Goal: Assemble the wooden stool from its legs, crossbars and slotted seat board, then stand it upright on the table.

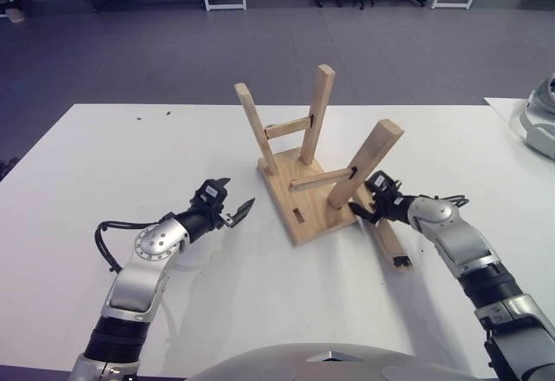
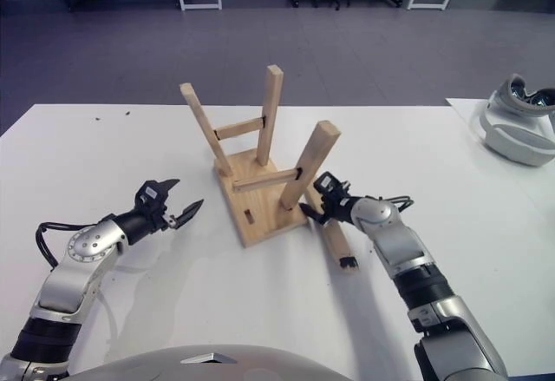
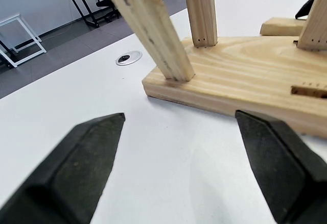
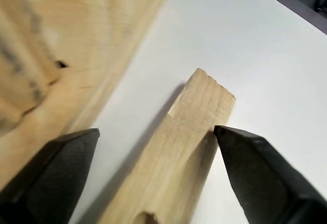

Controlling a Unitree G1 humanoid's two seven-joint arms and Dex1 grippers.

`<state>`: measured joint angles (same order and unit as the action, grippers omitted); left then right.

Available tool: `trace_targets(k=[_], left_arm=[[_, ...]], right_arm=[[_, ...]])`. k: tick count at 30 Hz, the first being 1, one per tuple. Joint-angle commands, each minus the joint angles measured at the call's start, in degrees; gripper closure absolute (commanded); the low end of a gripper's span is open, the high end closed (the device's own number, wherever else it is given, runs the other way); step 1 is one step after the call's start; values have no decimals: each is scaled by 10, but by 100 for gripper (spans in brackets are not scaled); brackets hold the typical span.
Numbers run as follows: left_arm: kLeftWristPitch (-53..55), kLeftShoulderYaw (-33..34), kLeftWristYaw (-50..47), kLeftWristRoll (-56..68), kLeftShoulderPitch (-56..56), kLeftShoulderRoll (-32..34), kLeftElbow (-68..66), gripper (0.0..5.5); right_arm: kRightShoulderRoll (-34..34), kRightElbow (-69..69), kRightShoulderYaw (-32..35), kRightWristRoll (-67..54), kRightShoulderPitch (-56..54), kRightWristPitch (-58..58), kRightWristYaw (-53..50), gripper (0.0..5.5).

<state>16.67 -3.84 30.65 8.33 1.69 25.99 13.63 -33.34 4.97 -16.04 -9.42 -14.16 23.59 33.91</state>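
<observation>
white tabletop point(image 1: 104, 147) under both arms, open floor and desks behind. i judge the build well along: the slotted seat board point(image 1: 303, 212) lies face down near the middle of the tabletop, three legs point(image 1: 317, 114) stand up out of it, one crossbar ties two of them together, and another is joined to the third leg only. what's left is the fourth leg point(image 1: 390, 242), which lies flat just beside the board's right edge, with an open slot point(image 1: 298, 215) waiting, and then turning the stool upright. my right gripper point(image 1: 368, 199) is spread wide, fingers either side of that loose leg's end, not clamped on it. my left gripper point(image 1: 236, 194) is wide too and empty, near the board's left side. the wood is pale and square-cut, and it looks rigid.
</observation>
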Motion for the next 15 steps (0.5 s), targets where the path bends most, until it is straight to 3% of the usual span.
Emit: trace_targets(k=[1, 6, 12, 15], left_arm=[[-4, 0, -3, -6, 2, 0, 0, 152], [-1, 4, -7, -6, 15, 0, 12, 152], [18, 22, -13, 19, 14, -11, 57, 152], [29, 33, -16, 29, 9, -13, 77, 152]], right_arm=[[8, -86, 9, -13, 46, 35, 7, 129], [28, -187, 144, -34, 96, 103, -94, 129], [93, -315, 205, -139, 171, 268, -126, 129], [94, -337, 221, -164, 175, 311, -129, 129]])
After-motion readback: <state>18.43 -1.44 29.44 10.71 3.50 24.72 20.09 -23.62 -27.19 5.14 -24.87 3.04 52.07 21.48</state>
